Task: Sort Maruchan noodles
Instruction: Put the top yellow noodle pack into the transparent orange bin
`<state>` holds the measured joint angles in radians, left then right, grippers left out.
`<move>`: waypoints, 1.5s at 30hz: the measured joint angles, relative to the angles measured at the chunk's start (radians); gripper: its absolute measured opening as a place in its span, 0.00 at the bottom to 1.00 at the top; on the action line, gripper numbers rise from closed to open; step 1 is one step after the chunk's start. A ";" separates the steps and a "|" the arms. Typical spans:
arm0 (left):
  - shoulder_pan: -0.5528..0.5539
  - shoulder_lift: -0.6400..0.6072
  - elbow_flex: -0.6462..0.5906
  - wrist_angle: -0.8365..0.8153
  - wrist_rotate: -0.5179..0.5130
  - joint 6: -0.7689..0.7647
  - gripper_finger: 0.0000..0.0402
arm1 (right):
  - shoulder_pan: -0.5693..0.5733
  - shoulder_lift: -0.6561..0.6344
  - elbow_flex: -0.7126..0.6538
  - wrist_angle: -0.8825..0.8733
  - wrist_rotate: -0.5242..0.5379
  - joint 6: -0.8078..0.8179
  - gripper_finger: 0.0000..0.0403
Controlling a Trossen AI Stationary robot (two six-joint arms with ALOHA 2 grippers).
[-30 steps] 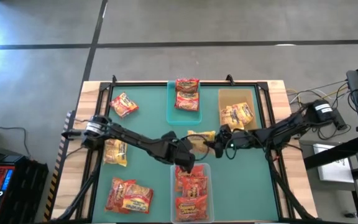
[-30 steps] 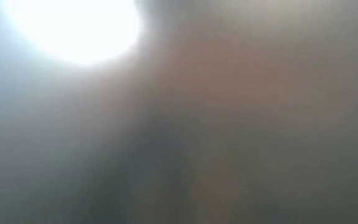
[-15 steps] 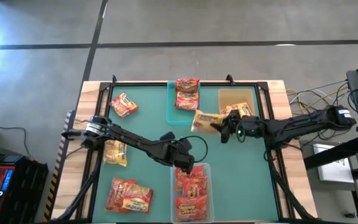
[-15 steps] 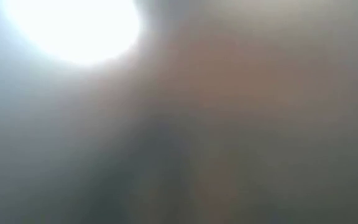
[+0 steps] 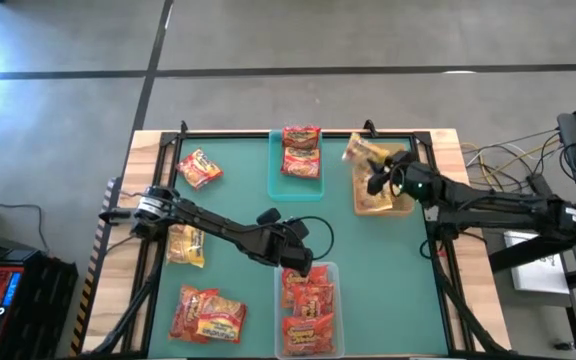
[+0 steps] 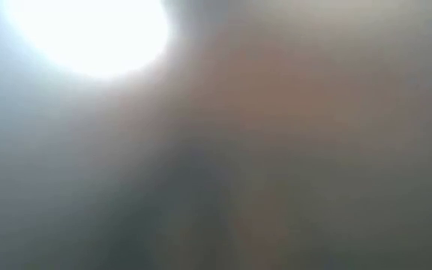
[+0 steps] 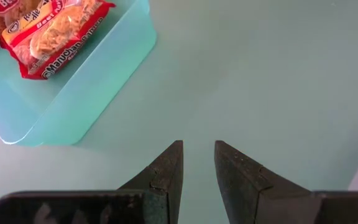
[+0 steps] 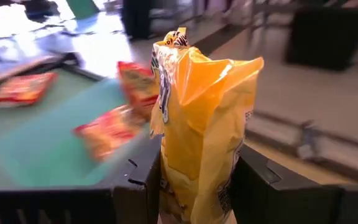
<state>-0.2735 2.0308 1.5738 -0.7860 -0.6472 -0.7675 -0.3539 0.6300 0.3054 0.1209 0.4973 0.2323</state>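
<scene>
Holding: the yellow packet stands upright between the two fingers of the right claw, pinched near its lower end so its length rises clear of the fingers.
Packet position: lifted off the table, over the tan bin at the far right; most of it lies over the bin's far end, toward the table's back edge.
Why held so: by my reading, yellow goes with yellow, since the tan bin already holds a yellow packet; the carry looks nearly over, with release the step to come.
Teal bin: far centre, holding red-and-white packets; likely the pile for that kind.
Clear bin: near centre, filled with red-orange packets, again one kind together.
Left claw: fingers slightly spread, nothing between them; it hangs low over bare table just beside the clear bin's far edge, the teal bin ahead of it.
Loose packets: several lie unsorted on the table's left side, well apart from both claws.
Low view: nothing can be made out.
</scene>
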 joint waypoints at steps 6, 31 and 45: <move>0.002 0.000 0.000 0.000 0.000 -0.001 0.19 | -0.097 -0.004 0.000 -0.044 -0.007 -0.269 0.31; 0.007 0.000 0.000 0.000 -0.001 0.010 0.19 | -0.301 0.144 0.000 -0.047 -0.209 -0.435 0.33; 0.007 0.000 -0.001 0.000 -0.001 0.010 0.19 | -0.413 0.148 0.000 -0.005 -0.216 -0.347 0.46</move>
<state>-0.2665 2.0308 1.5730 -0.7856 -0.6479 -0.7574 -0.7668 0.7776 0.3054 0.1163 0.2813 -0.1148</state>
